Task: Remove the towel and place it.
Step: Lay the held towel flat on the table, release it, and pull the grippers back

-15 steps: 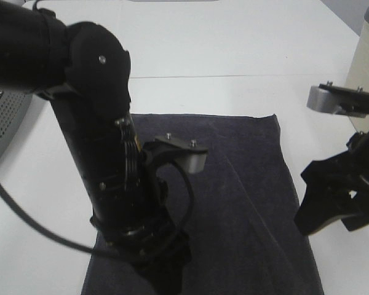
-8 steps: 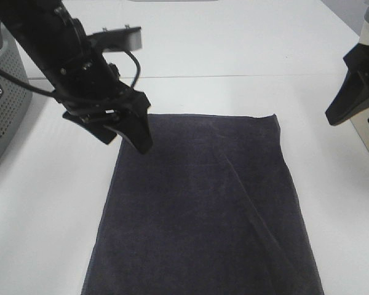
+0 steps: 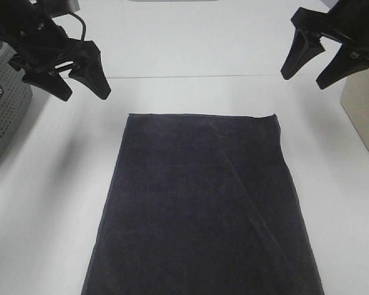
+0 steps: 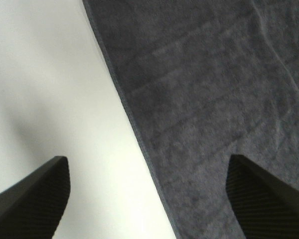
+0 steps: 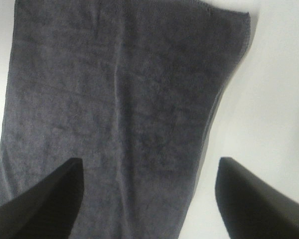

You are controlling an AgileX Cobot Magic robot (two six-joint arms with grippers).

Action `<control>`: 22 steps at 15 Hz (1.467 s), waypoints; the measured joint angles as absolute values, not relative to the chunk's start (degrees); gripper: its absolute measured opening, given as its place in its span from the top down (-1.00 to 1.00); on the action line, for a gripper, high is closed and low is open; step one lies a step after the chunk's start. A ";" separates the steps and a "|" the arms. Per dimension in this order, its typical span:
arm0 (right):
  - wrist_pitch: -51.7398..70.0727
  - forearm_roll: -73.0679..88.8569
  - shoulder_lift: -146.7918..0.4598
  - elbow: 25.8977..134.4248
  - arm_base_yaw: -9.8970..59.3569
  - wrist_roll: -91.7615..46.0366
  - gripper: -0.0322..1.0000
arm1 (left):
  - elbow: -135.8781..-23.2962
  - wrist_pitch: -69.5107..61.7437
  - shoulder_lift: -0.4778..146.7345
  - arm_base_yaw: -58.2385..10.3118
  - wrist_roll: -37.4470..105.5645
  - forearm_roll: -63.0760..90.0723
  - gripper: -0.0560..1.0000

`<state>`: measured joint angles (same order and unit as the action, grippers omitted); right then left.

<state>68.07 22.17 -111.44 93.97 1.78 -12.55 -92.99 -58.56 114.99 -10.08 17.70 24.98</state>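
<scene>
The dark navy towel (image 3: 203, 203) lies spread flat on the white table (image 3: 190, 49), running from the middle to the near edge. My left gripper (image 3: 83, 86) hangs open above the table, off the towel's far left corner, holding nothing. My right gripper (image 3: 307, 70) is open too, raised off the far right corner. In the left wrist view the towel (image 4: 214, 99) and its long edge pass between the two fingertips (image 4: 35, 194). The right wrist view looks down on the far part of the towel (image 5: 114, 114).
A grey perforated basket (image 3: 3, 117) stands at the left edge of the table. A beige box (image 3: 363, 110) stands at the right edge. A table seam runs across just beyond the towel.
Both arms rose and pulled back from the towel: the left from its near left part to beyond its far left corner, the right to beyond the far right one. The towel lies unmoved.
</scene>
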 joint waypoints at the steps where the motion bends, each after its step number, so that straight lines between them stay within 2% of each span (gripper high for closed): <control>1: 68.98 22.12 -116.48 98.84 1.78 -11.97 -0.45 | -96.66 -58.67 118.60 -9.57 17.70 25.27 -0.66; 5: 69.39 22.17 -132.64 117.06 1.03 -9.17 -0.45 | -115.22 -64.00 133.84 -8.65 17.82 27.10 -0.67; 9: 69.44 22.46 -139.74 122.56 -1.83 -8.14 -0.45 | -133.50 -68.98 148.34 -8.48 17.82 32.60 -0.67; 12: 69.44 21.72 -141.35 122.56 -2.58 -8.14 -0.45 | -138.31 -69.04 153.09 -8.48 17.82 35.87 -0.67; 22: 69.44 21.77 -146.10 122.73 -2.58 -8.31 -0.45 | -139.23 -69.27 156.36 -8.48 19.54 38.79 -0.67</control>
<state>69.44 21.77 -146.10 122.73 -2.58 -8.31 -139.23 -69.27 156.36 -8.48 19.54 38.79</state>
